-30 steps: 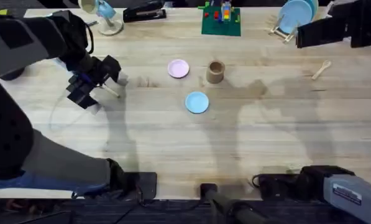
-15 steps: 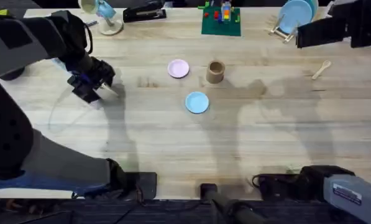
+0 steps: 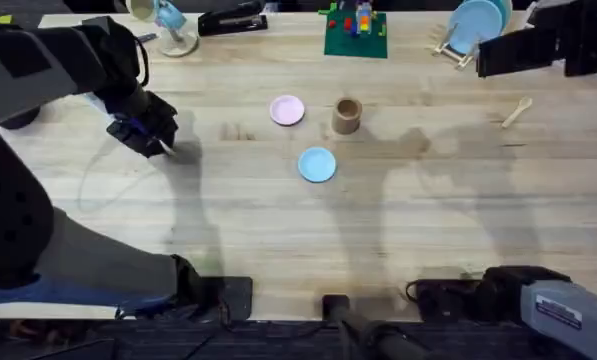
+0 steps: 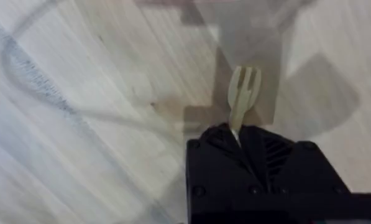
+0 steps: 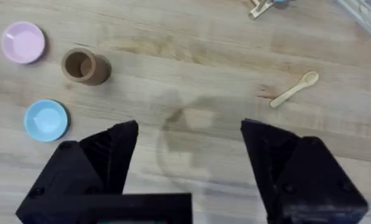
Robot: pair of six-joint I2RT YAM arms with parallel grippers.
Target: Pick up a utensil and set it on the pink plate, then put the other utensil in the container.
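Left end effector [image 4: 238,140], angled tableward, pinches the fork [image 4: 243,93].

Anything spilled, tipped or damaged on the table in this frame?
Nothing stands out. The container stands upright, the pink plate sits flat, the spoon lies on bare wood, and the left gripper holds the fork by its handle.

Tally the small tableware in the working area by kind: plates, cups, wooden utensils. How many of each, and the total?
Small plates: 2, the pink plate and the light blue plate
Cups: 1, the brown container
Wooden utensils: 2, the fork and the spoon
Total: 5
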